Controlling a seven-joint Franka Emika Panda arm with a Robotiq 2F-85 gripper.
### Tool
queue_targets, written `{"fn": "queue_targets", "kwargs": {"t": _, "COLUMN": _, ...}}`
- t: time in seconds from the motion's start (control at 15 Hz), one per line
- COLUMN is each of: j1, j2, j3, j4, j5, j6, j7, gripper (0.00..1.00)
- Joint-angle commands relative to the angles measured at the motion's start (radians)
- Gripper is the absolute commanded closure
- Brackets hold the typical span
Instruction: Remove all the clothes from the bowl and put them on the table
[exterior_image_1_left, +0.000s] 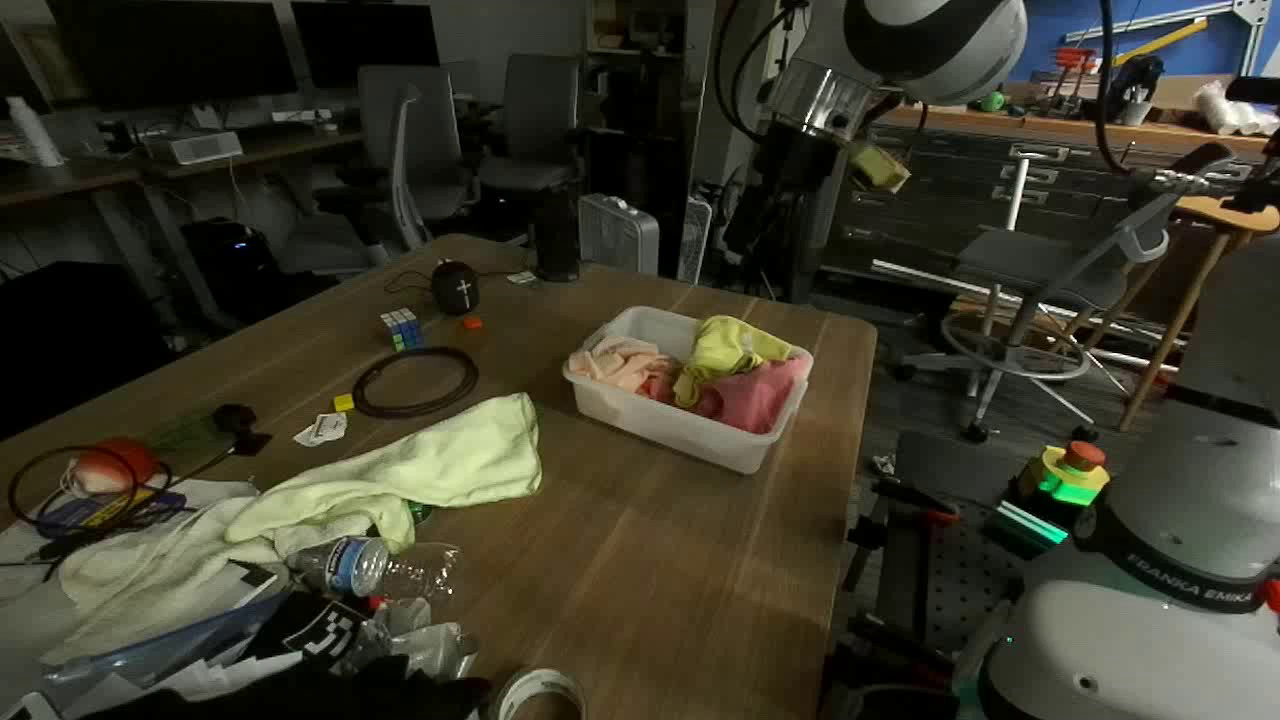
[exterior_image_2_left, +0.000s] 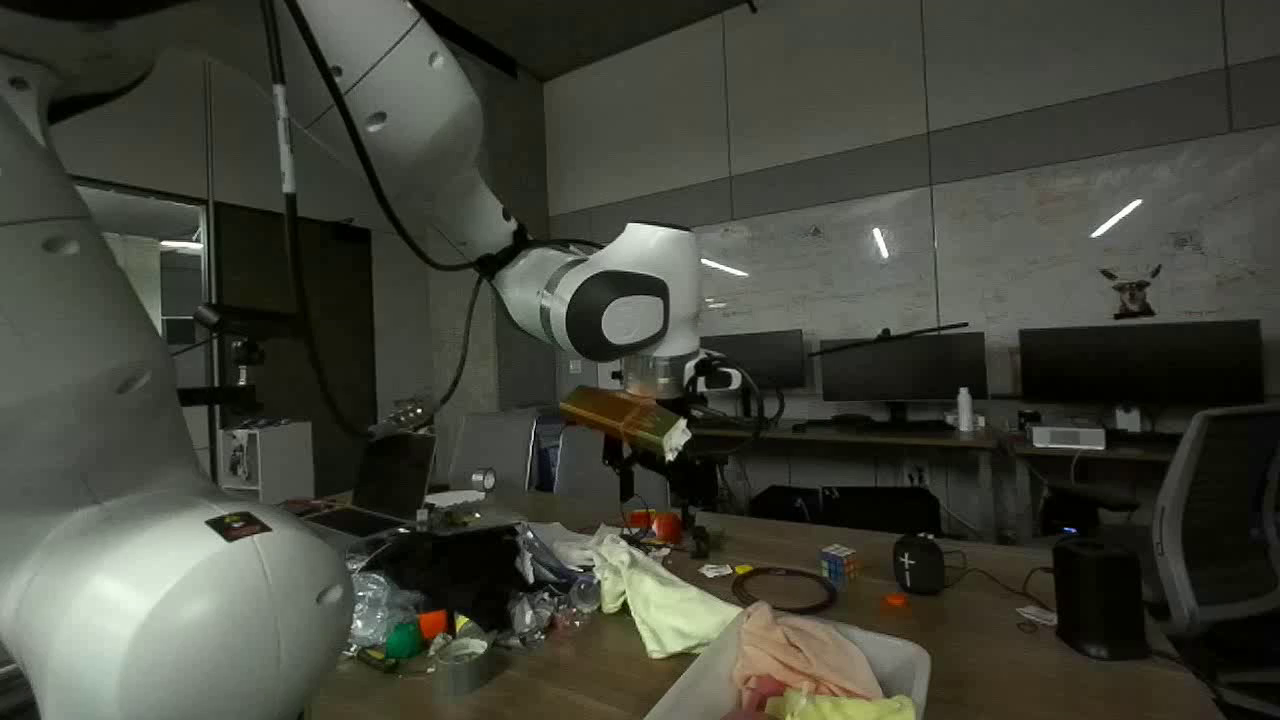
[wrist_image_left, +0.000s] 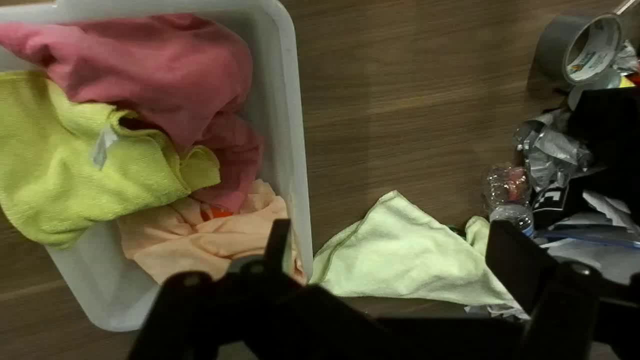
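Pincer (wrist_image_left: 390, 240) first: its two black fingers (wrist_image_left: 277, 247) stand wide apart, with only air between them, touching nothing. It hangs above the brown table (exterior_image_1_left: 640, 570), higher than the one white tub (wrist_image_left: 296, 115) that stands there.

Three cloths lie in the tub, one of each colour: a pink cloth (wrist_image_left: 160, 70), a yellow-green cloth (wrist_image_left: 75, 160) resting partly over it and lapping across the rim, and a peach cloth (wrist_image_left: 210, 240) next to both. One larger pale green cloth (exterior_image_1_left: 440, 465) lies on the table near the tub, apart from it. Farther off are one dark ring (exterior_image_1_left: 408, 412), one puzzle cube (exterior_image_1_left: 402, 328) and one round black object (exterior_image_1_left: 455, 290) with a pale cross-like mark. Two tape rolls show in an exterior view: a near roll (exterior_image_2_left: 463, 678) at the edge of a heap of clutter (exterior_image_2_left: 450, 570), and a far roll (exterior_image_2_left: 476, 481) beside a laptop (exterior_image_2_left: 395, 475).

Part of the pink cloth is hidden under the yellow-green one. A small red-orange patch (wrist_image_left: 218, 212) peeps out by the peach cloth; what it is cannot be told. One finger covers some of the peach cloth in the wrist view, where the tub is cut off. In an exterior view a gold-coloured block (exterior_image_2_left: 625, 418) on the wrist hides part of the pincer. The clutter is too tangled to count.
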Motion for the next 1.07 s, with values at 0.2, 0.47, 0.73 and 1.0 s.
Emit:
{"fn": "queue_targets", "kwargs": {"t": 0.2, "j1": -0.022, "j2": 0.014, "j3": 0.021, "j4": 0.016, "j5": 0.004, "j6": 0.008, "j7": 0.001, "gripper": 0.00}}
{"fn": "queue_targets", "kwargs": {"t": 0.47, "j1": -0.044, "j2": 0.093, "j3": 0.033, "j4": 0.083, "j5": -0.006, "j6": 0.129, "j7": 0.037, "gripper": 0.00}}
{"fn": "queue_targets", "kwargs": {"t": 0.73, "j1": -0.076, "j2": 0.221, "j3": 0.037, "j4": 0.170, "j5": -0.038, "j6": 0.313, "j7": 0.077, "gripper": 0.00}}
{"fn": "queue_targets", "kwargs": {"t": 1.0, "j1": -0.118, "j2": 0.357, "j3": 0.037, "j4": 0.268, "j5": -0.077, "j6": 0.342, "j7": 0.150, "gripper": 0.00}}
